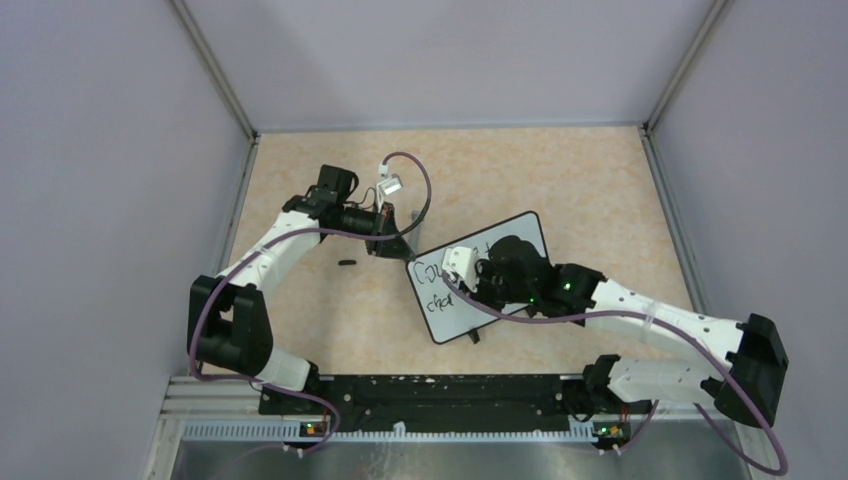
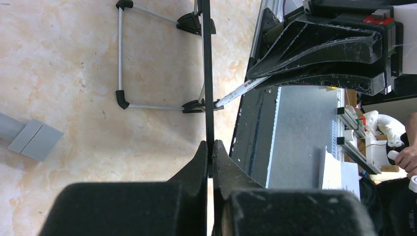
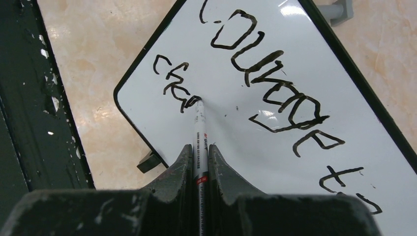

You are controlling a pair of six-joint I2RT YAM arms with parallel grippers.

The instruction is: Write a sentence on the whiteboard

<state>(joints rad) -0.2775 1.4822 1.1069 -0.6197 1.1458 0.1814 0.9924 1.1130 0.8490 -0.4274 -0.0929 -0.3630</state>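
Right tool point(image 3: 199, 160) clamps a white marker point(image 3: 198, 123), tip touching the whiteboard point(image 3: 236, 132) at the second line of the sentence point(image 3: 275, 93). Left tool point(image 2: 210, 150) pinches the whiteboard's rim.

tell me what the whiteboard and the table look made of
The whiteboard: a glossy white coated panel, probably melamine or painted steel, since light glare shows on it. The table: likely a smooth beige stone-pattern laminate, with mottled veining and a soft sheen.
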